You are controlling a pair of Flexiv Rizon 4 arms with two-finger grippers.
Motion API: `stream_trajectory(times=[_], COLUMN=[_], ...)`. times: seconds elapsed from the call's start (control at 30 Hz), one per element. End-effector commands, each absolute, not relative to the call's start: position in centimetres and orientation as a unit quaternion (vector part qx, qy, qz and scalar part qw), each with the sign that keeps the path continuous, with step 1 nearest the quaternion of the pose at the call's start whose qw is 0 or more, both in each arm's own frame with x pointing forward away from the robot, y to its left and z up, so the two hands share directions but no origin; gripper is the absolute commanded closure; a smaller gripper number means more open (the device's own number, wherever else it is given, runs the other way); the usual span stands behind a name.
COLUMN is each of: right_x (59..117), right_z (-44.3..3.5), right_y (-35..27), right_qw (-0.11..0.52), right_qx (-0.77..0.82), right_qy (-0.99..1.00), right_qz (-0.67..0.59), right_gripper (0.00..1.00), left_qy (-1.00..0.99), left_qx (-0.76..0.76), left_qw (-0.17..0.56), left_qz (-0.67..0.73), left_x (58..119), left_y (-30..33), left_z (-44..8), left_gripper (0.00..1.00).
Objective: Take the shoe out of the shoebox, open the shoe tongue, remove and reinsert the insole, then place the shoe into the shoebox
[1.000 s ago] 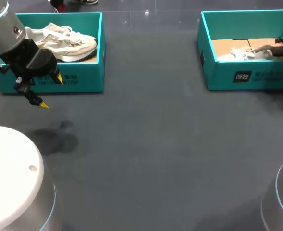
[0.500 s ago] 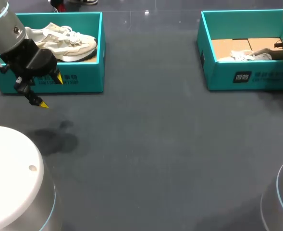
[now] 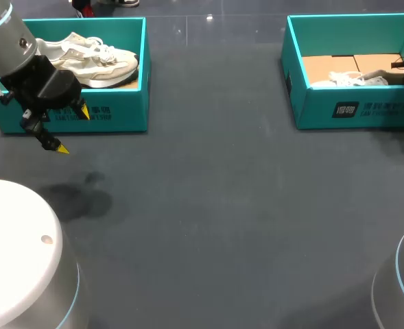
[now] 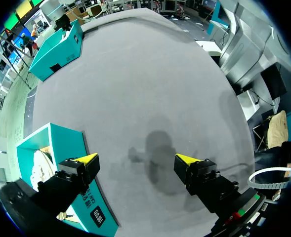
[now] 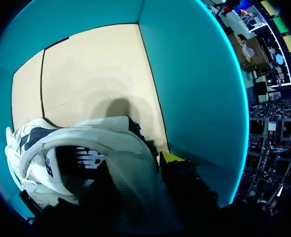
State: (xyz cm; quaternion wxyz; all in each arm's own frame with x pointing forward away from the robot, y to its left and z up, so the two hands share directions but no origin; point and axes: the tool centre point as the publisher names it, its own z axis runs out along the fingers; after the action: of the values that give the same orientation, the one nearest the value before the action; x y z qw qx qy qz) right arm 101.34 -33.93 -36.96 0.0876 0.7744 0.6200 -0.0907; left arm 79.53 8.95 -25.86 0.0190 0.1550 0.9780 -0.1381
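Left gripper (image 3: 73, 130) hangs open, unmoved, before the left shoebox (image 3: 119, 120) with a pale shoe (image 3: 95, 58) at the worktop's far-left corner. Far right, the other shoe (image 3: 349, 80) has sunk lower in the right shoebox (image 3: 311, 113); whether the right gripper (image 5: 167, 160) holds it cannot be told. Placing seems nearly done.

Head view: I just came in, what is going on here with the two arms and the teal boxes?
Two robot arms are working with shoes kept in shoeboxes. The right gripper is down inside the right shoebox, close against the white shoe lying there; whether it grips the shoe cannot be seen. The left gripper hangs open above the table, in front of the left shoebox, which holds a second white shoe. Neither shoe is out of its box yet.
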Motion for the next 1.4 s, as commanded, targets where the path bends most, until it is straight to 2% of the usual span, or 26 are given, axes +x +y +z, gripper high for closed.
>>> stream_trajectory(times=[0.03, 0.57, 0.6, 0.7, 0.73, 1.4], right_x=[101.3, 100.7, 100.7, 100.6, 100.5, 96.7], right_z=[-36.8, -32.7, -32.4, -31.3, -30.8, -21.9], right_y=[-34.0, -33.2, -33.1, -32.7, -32.5, -26.7], right_qw=[0.087, 0.097, 0.1, 0.104, 0.104, 0.094], right_qx=[0.775, 0.776, 0.776, 0.775, 0.775, 0.776], right_qy=[0.62, 0.619, 0.618, 0.619, 0.619, 0.622], right_qz=[-0.089, -0.069, -0.071, -0.07, -0.07, -0.048], right_gripper=[0.55, 0.5, 0.45, 0.08, 0.0, 0.0], left_qy=[0.978, 0.978, 0.978, 0.978, 0.978, 0.978], left_qx=[0.155, 0.155, 0.155, 0.155, 0.155, 0.155], left_qw=[0.019, 0.019, 0.019, 0.019, 0.019, 0.019], left_qz=[-0.137, -0.137, -0.137, -0.137, -0.137, -0.137], left_x=[79.5, 79.5, 79.5, 79.5, 79.5, 79.5], left_y=[9.0, 9.0, 9.0, 9.0, 9.0, 9.0], left_z=[-25.8, -25.8, -25.8, -25.8, -25.8, -25.8], left_gripper=[0.0, 0.0, 0.0, 0.0, 0.0, 0.0])
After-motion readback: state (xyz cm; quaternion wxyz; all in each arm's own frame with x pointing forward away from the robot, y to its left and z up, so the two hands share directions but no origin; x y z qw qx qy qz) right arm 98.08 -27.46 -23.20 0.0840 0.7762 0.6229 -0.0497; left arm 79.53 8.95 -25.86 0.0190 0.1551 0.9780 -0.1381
